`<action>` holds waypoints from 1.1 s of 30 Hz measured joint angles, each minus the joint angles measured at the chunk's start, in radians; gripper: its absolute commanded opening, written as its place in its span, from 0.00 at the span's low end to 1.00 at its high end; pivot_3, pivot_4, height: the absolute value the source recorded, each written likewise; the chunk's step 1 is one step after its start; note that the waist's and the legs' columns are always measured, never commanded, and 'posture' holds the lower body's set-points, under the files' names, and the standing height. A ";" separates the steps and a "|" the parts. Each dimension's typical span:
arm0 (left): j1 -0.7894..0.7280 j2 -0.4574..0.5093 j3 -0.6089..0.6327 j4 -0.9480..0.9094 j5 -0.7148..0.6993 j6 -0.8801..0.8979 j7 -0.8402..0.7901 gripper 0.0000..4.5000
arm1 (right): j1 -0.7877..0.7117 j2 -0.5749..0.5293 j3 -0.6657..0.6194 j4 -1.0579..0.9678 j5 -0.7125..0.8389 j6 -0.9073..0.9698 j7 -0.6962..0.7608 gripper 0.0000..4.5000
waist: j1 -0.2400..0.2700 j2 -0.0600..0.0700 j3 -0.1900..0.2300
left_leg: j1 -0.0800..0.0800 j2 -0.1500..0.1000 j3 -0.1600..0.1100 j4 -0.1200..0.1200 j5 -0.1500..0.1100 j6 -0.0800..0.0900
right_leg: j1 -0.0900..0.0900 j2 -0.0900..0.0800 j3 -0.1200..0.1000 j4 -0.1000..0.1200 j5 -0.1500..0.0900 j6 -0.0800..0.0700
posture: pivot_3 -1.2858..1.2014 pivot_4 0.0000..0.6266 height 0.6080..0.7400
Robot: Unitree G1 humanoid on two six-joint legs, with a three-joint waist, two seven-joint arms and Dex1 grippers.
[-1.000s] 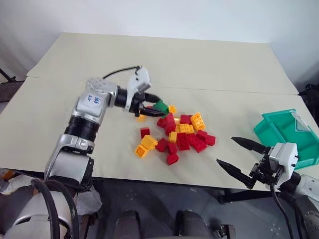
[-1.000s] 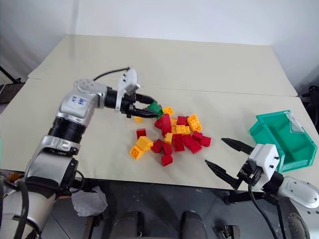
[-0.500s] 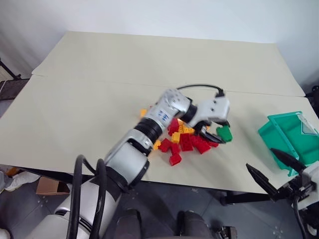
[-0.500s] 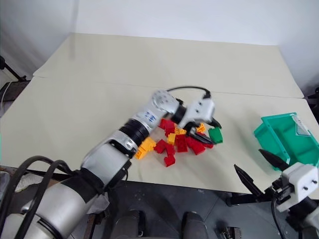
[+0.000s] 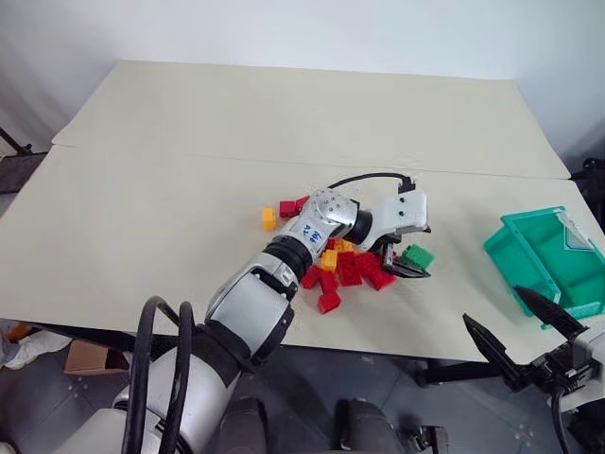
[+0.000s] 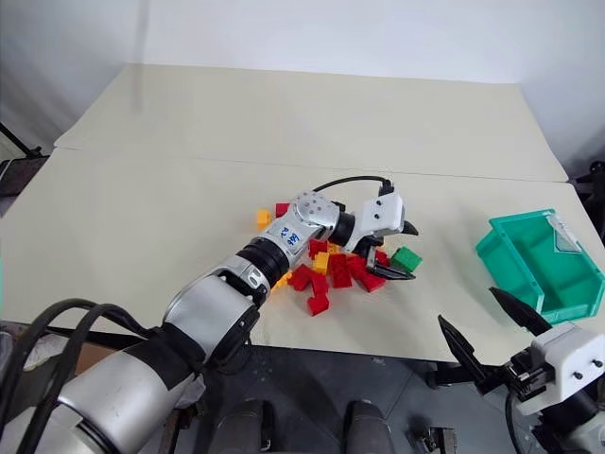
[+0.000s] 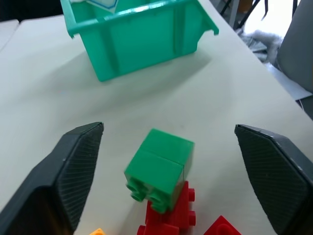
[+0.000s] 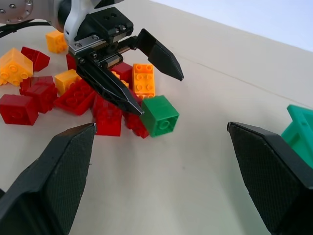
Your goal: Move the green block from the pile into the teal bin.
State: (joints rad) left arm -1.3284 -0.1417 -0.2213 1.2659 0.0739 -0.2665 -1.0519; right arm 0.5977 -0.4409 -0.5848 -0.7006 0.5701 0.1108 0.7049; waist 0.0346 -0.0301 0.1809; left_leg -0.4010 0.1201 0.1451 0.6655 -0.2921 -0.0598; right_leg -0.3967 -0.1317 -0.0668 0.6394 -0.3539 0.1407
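Beige surface (image 5: 170, 227) has the green block (image 5: 416, 255) perched on the pile (image 5: 345, 265), left claw (image 5: 408, 251) wide open around it, so bumping it away from the teal bin (image 5: 553, 260) looks possible.

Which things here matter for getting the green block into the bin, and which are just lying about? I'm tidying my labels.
For the job:
green block, lying free at the pile's edge
teal bin
left gripper, fingers open
pile

Lying about:
stray yellow brick
right gripper, open, idle
table
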 measured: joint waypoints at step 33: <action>1.056 0.766 0.495 -1.114 -0.516 0.309 -0.223 0.99 | -0.553 -0.401 0.209 0.436 -0.001 0.162 0.287 1.00 | -0.018 0.002 0.000 | 0.010 0.003 0.002 0.003 0.000 -0.001 | 0.003 0.000 0.003 0.014 0.000 0.000 | 0.52 0.24 1.00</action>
State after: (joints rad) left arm -0.2724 0.6247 0.2740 0.1517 -0.4420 0.0420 -1.2750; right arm 0.0443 -0.8423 -0.3760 -0.2645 0.5687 0.2731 0.9916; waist 0.0162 -0.0280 0.1813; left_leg -0.3910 0.1229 0.1475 0.6685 -0.2916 -0.0607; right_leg -0.3937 -0.1320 -0.0638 0.6536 -0.3539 0.1406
